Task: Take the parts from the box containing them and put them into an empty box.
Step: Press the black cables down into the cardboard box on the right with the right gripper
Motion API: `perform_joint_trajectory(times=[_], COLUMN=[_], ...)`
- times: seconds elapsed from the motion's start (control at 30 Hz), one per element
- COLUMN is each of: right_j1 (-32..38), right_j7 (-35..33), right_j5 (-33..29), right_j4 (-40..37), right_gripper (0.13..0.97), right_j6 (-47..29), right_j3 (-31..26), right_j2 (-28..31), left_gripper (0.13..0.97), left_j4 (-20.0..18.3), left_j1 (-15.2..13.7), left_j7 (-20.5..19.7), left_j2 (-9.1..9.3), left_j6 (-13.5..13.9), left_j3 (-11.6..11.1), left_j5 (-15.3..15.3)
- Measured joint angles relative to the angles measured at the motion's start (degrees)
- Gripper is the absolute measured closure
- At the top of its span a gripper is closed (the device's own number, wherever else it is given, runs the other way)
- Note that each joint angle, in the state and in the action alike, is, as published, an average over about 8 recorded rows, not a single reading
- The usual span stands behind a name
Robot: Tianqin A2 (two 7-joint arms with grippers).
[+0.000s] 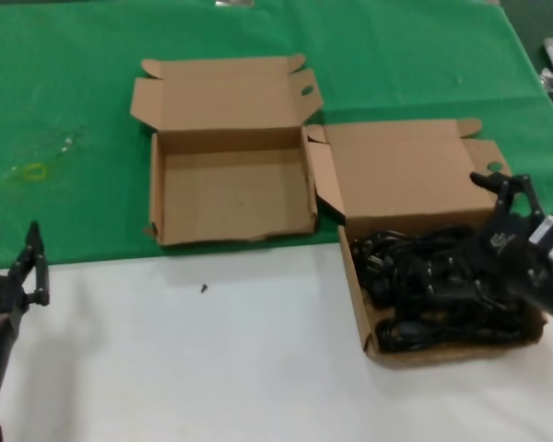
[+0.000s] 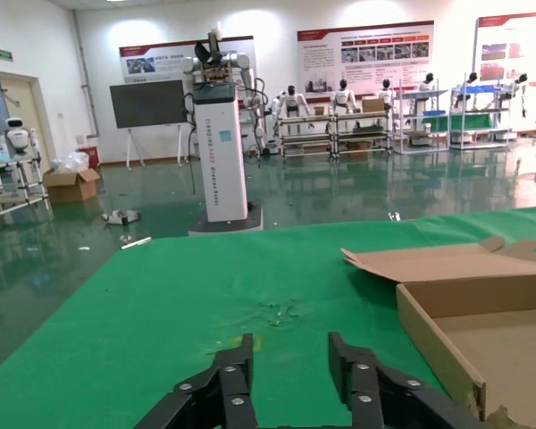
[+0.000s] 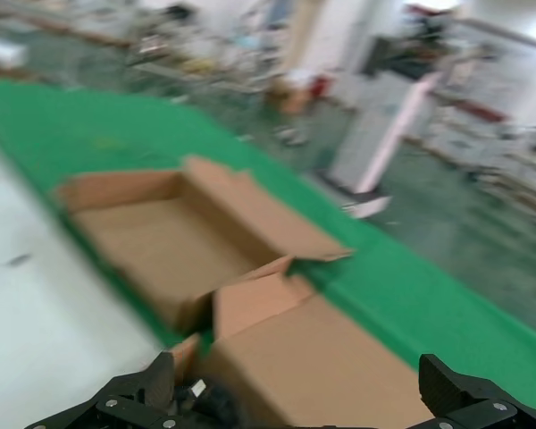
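The black power cords lie in a tangled heap in the right cardboard box, whose plain lid panel lies open behind it. The empty box stands open to its left on the green cloth. My right gripper is open and empty, hovering above the far right side of the cord box. In the right wrist view the gripper faces the lid panel, with a bit of cord and the empty box beyond. My left gripper is partly open and empty at the near left.
The far half of the table has a green cloth; the near half is white. A small dark speck lies on the white part. The left wrist view shows the left gripper over green cloth beside the empty box.
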Motion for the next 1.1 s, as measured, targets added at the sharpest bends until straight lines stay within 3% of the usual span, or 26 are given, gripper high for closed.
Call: perform_joint_trajectory(times=[0.2, 0.33, 0.53, 0.77, 1.1], right_j1=[2.1, 5.9, 13.3, 19.1, 23.9], right_j7=[-6.0, -10.5, -17.7, -24.2, -29.7], right_j5=[3.1, 2.7, -0.2, -3.6, -6.6], right_j4=[-3.1, -6.7, -12.3, -17.1, -23.1], right_gripper=[0.129, 0.129, 0.129, 0.129, 0.145], right_j6=[-14.8, -23.9, -34.3, -40.6, -42.5], right_j3=[2.1, 2.0, -0.1, -2.6, -4.3], right_j2=[6.4, 9.4, 11.1, 9.9, 5.6], left_gripper=[0.803, 0.803, 0.886, 0.934, 0.954], left_j4=[0.0, 0.0, 0.0, 0.0, 0.0], left_j1=[0.0, 0.0, 0.0, 0.0, 0.0], left_j7=[0.0, 0.0, 0.0, 0.0, 0.0], left_j2=[0.00, 0.00, 0.00, 0.00, 0.00], left_j6=[0.0, 0.0, 0.0, 0.0, 0.0], left_j3=[0.0, 0.0, 0.0, 0.0, 0.0], left_j5=[0.0, 0.0, 0.0, 0.0, 0.0])
